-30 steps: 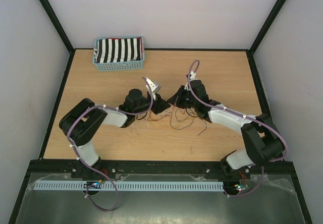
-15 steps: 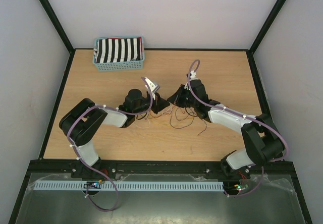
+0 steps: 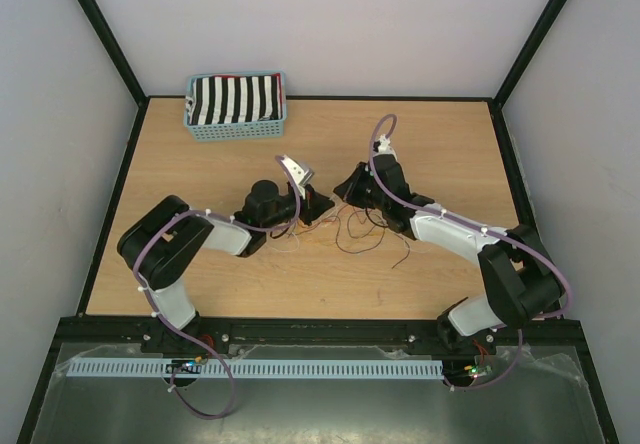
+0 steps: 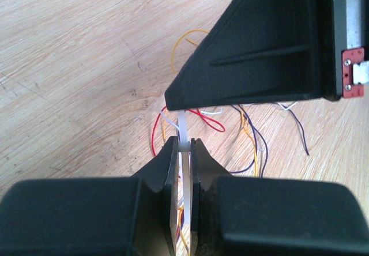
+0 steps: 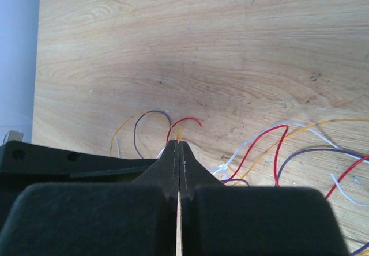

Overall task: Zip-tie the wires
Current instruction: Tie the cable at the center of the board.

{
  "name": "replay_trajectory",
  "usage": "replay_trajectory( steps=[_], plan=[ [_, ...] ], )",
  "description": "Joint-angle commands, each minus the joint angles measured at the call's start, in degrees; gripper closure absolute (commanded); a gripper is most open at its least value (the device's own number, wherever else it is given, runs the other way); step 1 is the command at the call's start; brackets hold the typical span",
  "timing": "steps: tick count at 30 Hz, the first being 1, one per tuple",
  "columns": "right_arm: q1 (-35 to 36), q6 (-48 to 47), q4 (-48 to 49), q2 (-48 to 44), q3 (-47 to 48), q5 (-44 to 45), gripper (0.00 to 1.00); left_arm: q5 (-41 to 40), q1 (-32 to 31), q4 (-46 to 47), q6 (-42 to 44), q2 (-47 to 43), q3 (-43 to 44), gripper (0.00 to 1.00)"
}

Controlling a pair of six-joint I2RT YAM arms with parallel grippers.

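Note:
The wires point(image 3: 355, 232) lie in a loose tangle of red, yellow, purple and white strands mid-table. In the left wrist view the left gripper point(image 4: 183, 145) is shut on a white zip tie point(image 4: 183, 130), with wires point(image 4: 153, 136) curling on the wood below. The strap rises from those jaws to the tip of the right gripper's black fingers point(image 4: 253, 54). From above, the left gripper point(image 3: 318, 204) and right gripper point(image 3: 343, 185) nearly meet over the tangle's left end. The right gripper point(image 5: 179, 143) is shut, wires point(image 5: 185, 119) arching just beyond its tip. Whether it pinches the strap is hidden.
A blue basket point(image 3: 237, 130) holding a black-and-white striped cloth stands at the table's far left. Black frame rails edge the table on both sides and along the front. Purple cables loop over both arms.
The left gripper's jaws have closed onto the zip tie strap. The right gripper has shifted slightly toward the far side of the table, the wires lying much as before.

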Motion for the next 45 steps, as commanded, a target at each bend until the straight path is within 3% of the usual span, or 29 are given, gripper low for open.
replay_trajectory(
  steps=[1,45],
  plan=[
    [-0.63,-1.34,0.42,0.38,2.3,7.33,1.0,0.22,-0.65,2.57,0.48,-1.07,-1.63,1.0],
    [-5.86,-9.11,-2.91,-0.29,13.2,13.41,1.0,-4.7,0.51,2.8,2.29,-7.23,-10.87,1.0]
  ],
)
